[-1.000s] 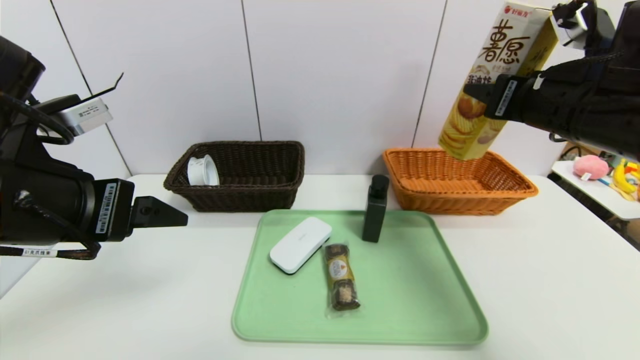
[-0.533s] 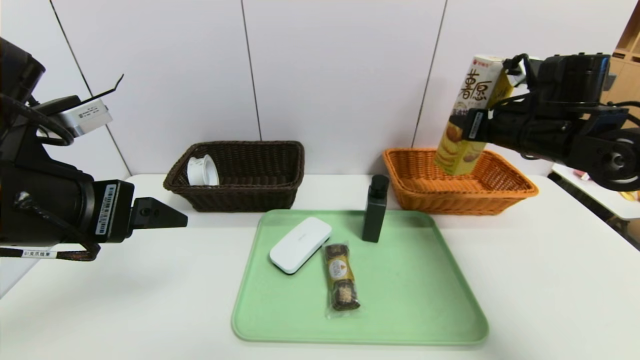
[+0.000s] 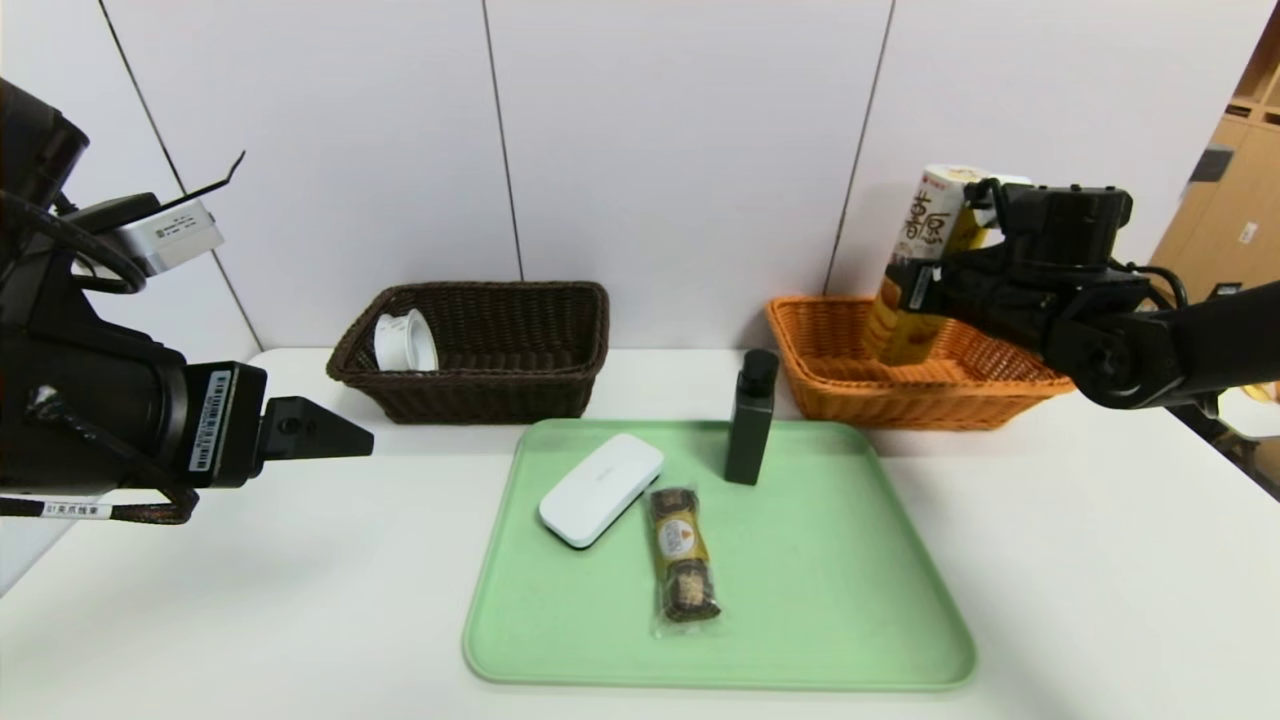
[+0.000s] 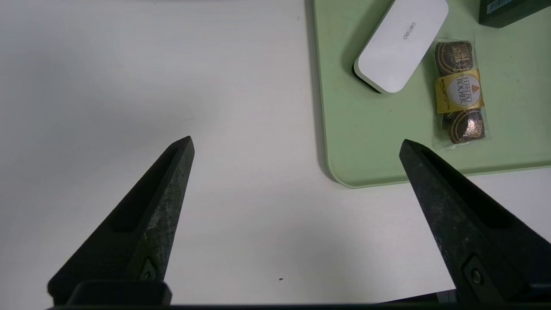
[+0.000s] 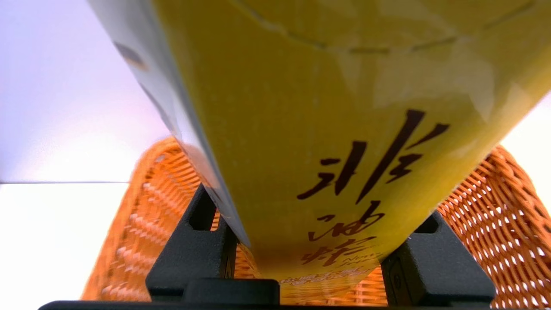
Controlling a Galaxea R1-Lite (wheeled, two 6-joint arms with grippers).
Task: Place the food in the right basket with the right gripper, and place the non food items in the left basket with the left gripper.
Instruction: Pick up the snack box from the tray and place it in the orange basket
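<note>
box [image 3: 925, 225] is leaning in the right claw's [image 3: 915, 285] grip over the orange basket [image 3: 930, 410], probably for lowering inside. left claw [image 4: 297, 140] is waiting open near the tray [image 3: 820, 665], likely leaving room. the left wrist view is showing both its jaws; the head view is catching only one.

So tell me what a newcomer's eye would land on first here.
Probably the tall yellow snack box, tilted in the right pincer over the orange wicker basket. Next, likely the green tray in the middle of the table, with a white case, a chocolate pack and a black bottle on it.
</note>
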